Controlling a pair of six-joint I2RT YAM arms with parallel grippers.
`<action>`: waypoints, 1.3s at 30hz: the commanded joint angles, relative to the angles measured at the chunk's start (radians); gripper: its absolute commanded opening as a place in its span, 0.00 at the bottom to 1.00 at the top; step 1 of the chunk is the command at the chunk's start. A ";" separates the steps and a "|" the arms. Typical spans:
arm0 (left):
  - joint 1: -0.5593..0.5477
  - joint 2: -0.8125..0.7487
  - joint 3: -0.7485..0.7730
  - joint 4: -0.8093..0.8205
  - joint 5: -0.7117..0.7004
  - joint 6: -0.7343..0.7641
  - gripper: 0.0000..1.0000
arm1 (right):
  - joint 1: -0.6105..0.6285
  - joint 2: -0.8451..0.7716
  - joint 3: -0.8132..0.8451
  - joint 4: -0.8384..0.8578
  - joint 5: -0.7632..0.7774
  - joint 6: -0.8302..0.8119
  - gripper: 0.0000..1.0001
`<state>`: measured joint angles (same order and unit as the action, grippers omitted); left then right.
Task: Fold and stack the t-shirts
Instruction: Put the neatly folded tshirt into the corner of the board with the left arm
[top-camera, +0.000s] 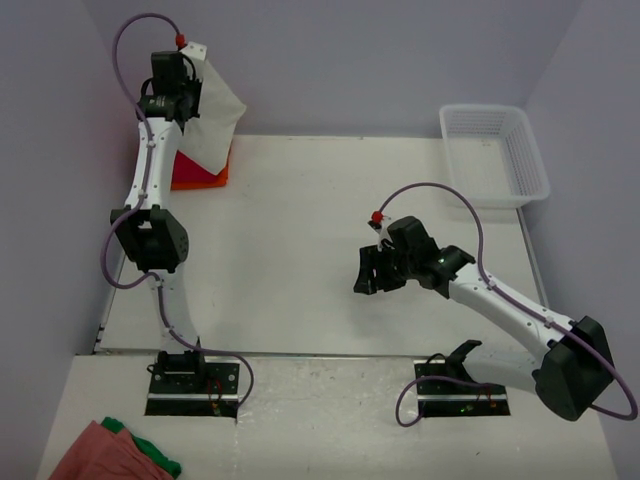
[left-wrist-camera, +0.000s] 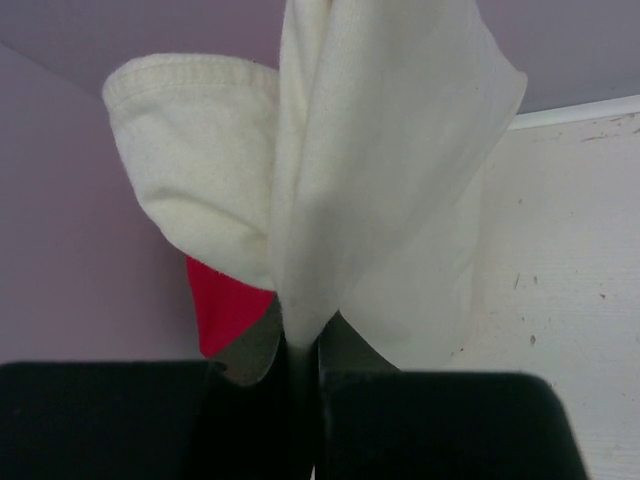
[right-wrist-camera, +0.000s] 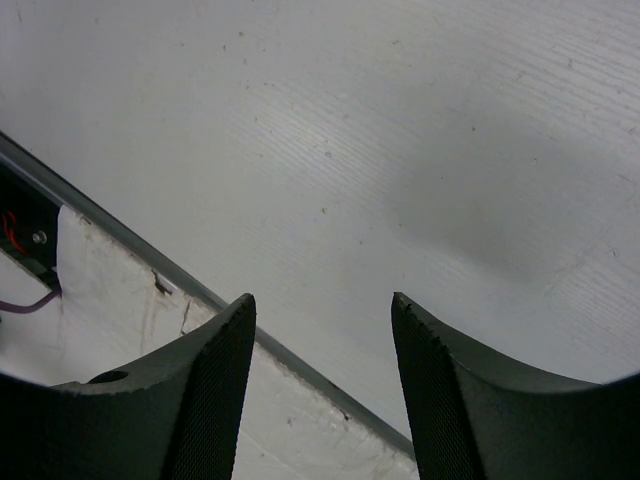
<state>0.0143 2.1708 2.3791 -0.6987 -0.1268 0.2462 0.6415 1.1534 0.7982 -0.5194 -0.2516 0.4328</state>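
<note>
Aloft, left fingers (left-wrist-camera: 430, 430) pinch the cream t-shirt (left-wrist-camera: 380, 150) hanging lengthwise downward; right fingers (right-wrist-camera: 210, 400) stand spread.

Can't read anything here — no lettering, labels or numbers come through in any view. The cream-white t-shirt (left-wrist-camera: 380, 150) shows plain cloth, and the mesh basket (top-camera: 535, 165) is too small to tell.

At the far-left corner of the table (top-camera: 300, 230), the left gripper (left-wrist-camera: 305, 345) holds 1 t-shirt (top-camera: 212, 115) hanging over a stack of 2 t-shirts (top-camera: 195, 172) that lies on the table. The basket (top-camera: 527, 150) sits at the far-right corner. The right gripper (top-camera: 372, 272) hovers right of centre, well apart from both. The cloths (top-camera: 110, 455) lie before the table's near edge, left of the left arm's base (top-camera: 190, 378).
</note>
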 joint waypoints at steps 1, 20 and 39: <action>0.021 -0.054 0.005 0.088 0.018 -0.004 0.00 | 0.006 0.008 0.032 0.004 0.015 0.000 0.58; 0.036 -0.046 -0.023 0.105 0.073 -0.033 0.00 | 0.007 0.019 0.027 0.018 0.006 0.003 0.58; 0.056 0.018 -0.144 0.183 0.000 -0.076 0.00 | 0.009 0.040 0.050 -0.017 0.015 -0.002 0.58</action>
<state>0.0578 2.1872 2.2463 -0.6128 -0.0978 0.1967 0.6434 1.1839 0.8040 -0.5240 -0.2516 0.4332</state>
